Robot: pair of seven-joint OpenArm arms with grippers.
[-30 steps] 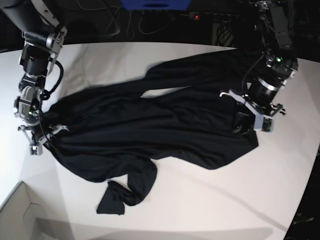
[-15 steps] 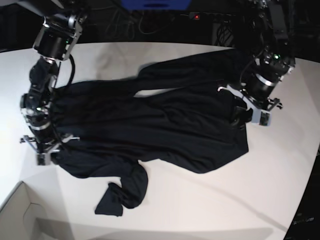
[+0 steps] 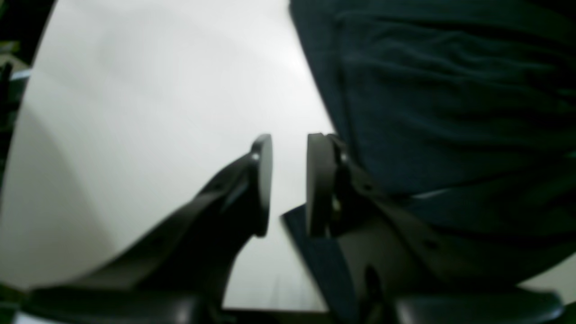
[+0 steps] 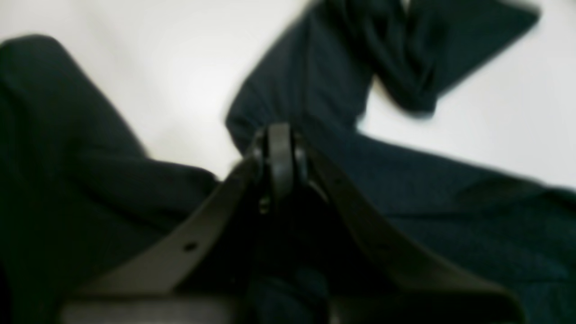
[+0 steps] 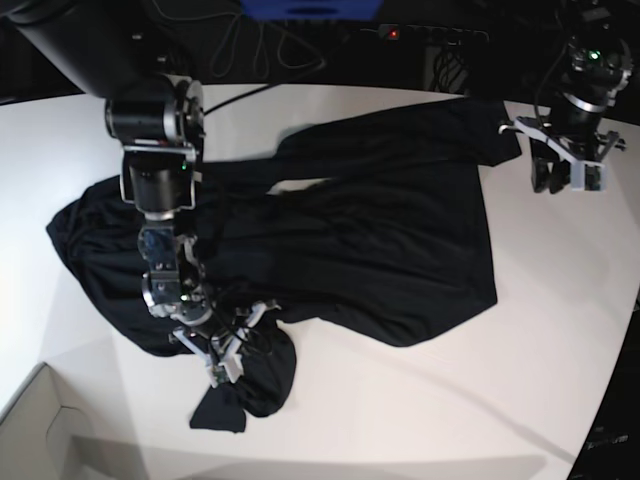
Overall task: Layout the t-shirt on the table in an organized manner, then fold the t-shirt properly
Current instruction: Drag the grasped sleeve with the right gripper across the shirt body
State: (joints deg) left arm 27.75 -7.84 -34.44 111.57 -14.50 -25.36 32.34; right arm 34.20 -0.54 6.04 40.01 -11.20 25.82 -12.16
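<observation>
We see the t-shirt (image 5: 370, 250) spread across the middle of the table (image 5: 560, 360). Our right gripper (image 5: 222, 356) sits on its near-left part, and our left gripper (image 5: 560, 176) hangs off its far-right corner.

Hidden or unclear items:
- T-shirt (image 5: 380, 250): part near the table's (image 5: 400, 420) left edge covered by the right arm (image 5: 160, 170); both wrist views crop and blur it.
- Right gripper (image 4: 280, 153): whether cloth sits between its pressed-together pads cannot be told.
- Cardboard box (image 5: 45, 425): cut off at the base view's bottom-left corner.

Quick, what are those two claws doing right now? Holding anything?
Left gripper: open, nothing between its fingers, beside the t-shirt.
Right gripper: shut, down on the t-shirt; whether it pinches the cloth cannot be told.
</observation>
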